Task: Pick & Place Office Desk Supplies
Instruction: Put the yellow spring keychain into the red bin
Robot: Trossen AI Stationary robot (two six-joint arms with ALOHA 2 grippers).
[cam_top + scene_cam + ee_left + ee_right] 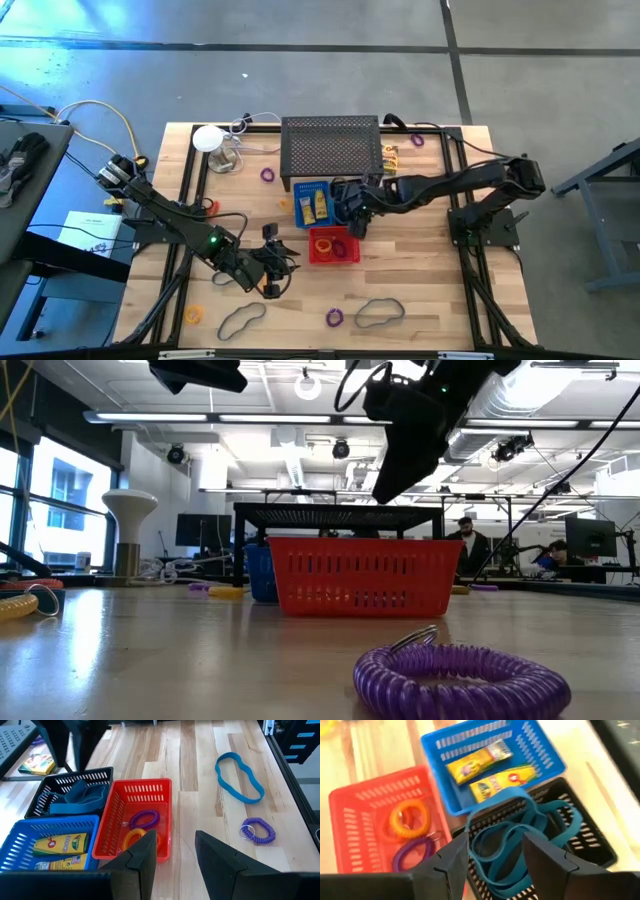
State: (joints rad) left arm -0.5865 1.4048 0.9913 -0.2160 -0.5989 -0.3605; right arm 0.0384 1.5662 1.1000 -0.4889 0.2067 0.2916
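Note:
Three small bins stand together mid-table. The blue bin (540,755) holds two yellow printed boxes (502,782), the red bin (140,795) an orange ring (409,817) and a purple ring (412,852), and the black bin (590,845) blue looped bands (502,852). My right gripper (495,845) hovers open above the black bin, nothing between its fingers. My left gripper (175,845) hangs open near the red bin's near left side, also holding nothing. A blue band (240,777) and a purple coil ring (257,830) lie loose on the table.
The black mesh rack (332,150) stands behind the bins, with yellow boxes (390,157) beside it. More rings (268,175) and a yellow ring (193,315) lie scattered, and two looped cords (242,318) rest near the front edge. A white lamp-shaped object (208,138) stands at the far left.

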